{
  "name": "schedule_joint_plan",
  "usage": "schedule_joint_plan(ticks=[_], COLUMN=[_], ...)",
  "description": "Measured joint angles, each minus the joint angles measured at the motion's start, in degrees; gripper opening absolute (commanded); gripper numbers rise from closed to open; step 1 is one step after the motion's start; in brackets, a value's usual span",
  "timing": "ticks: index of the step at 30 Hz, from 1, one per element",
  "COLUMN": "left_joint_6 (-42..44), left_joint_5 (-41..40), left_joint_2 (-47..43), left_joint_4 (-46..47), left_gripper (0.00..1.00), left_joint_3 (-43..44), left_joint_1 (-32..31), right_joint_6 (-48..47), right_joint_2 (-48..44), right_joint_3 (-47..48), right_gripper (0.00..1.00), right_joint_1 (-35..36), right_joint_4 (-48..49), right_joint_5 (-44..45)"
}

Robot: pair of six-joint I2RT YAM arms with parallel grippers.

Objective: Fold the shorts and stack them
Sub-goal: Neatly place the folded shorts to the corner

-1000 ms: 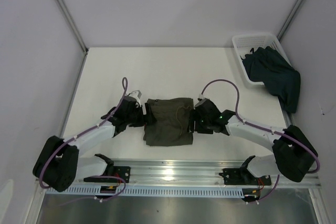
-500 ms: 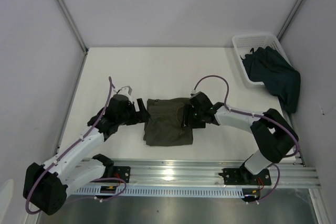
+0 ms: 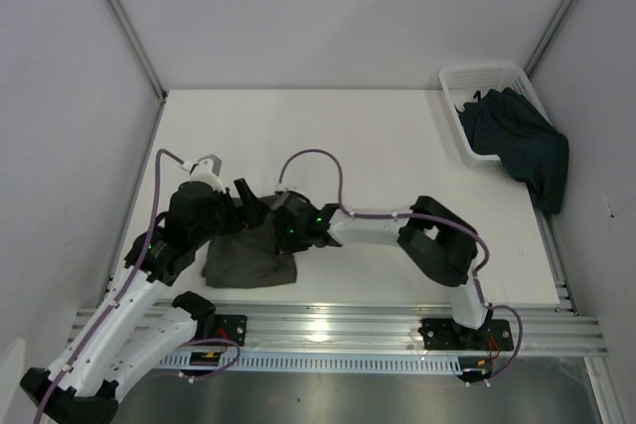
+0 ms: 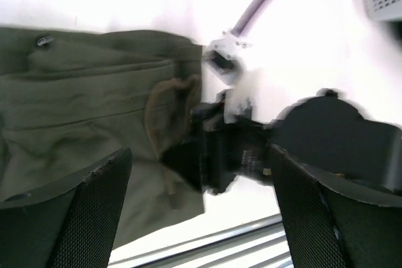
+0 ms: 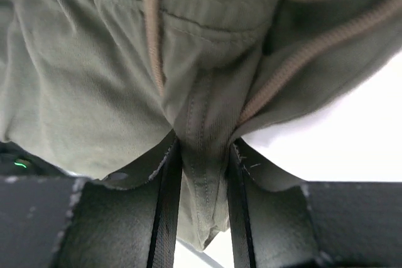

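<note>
The olive-green shorts [image 3: 246,257] lie folded near the table's front left. In the right wrist view my right gripper [image 5: 204,158] is shut on a seamed fold of the olive shorts [image 5: 94,86], with their tan drawstring [image 5: 286,58] hanging beside it. From above, the right gripper [image 3: 290,229] reaches far left across the table to the cloth's upper right edge. My left gripper [image 3: 248,204] hovers open high above the cloth's top edge; its fingers [image 4: 81,218] hold nothing. The dark navy-teal shorts [image 3: 519,144] hang out of the basket.
The white mesh basket [image 3: 475,76] stands at the back right corner. The right arm's purple cable [image 3: 313,158] loops over the middle of the table. A metal rail [image 3: 338,330] runs along the near edge. Grey walls enclose the table.
The right gripper has shut on the olive shorts and dragged them left toward the front left. The left arm has swung back and to the left, jaws wide.
</note>
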Motion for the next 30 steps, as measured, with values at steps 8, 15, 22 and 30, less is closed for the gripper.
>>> schedule_joint_plan(ticks=[8, 15, 22, 30], left_joint_6=[-0.2, -1.01, -0.96, -0.85], left_joint_5=[-8.28, -8.02, -7.39, -6.69], left_joint_2=[-10.49, -14.27, -14.51, -14.71], left_joint_4=[-13.44, -14.14, -16.83, -17.51], left_gripper=[0.91, 0.91, 0.92, 0.92], left_joint_3=[6.97, 12.37, 12.66, 12.76], left_joint_1=[0.26, -0.02, -0.02, -0.02], right_joint_6=[4.11, 15.28, 20.61, 21.35], right_joint_2=[18.67, 25.0, 28.39, 23.74], right_joint_3=[25.83, 30.21, 33.0, 27.15], right_gripper=[0.25, 0.15, 0.28, 0.86], right_joint_1=[4.87, 9.4, 11.8, 11.93], right_joint_4=[0.63, 10.6, 15.34, 19.32], right_joint_5=[-0.9, -0.92, 1.22, 3.93])
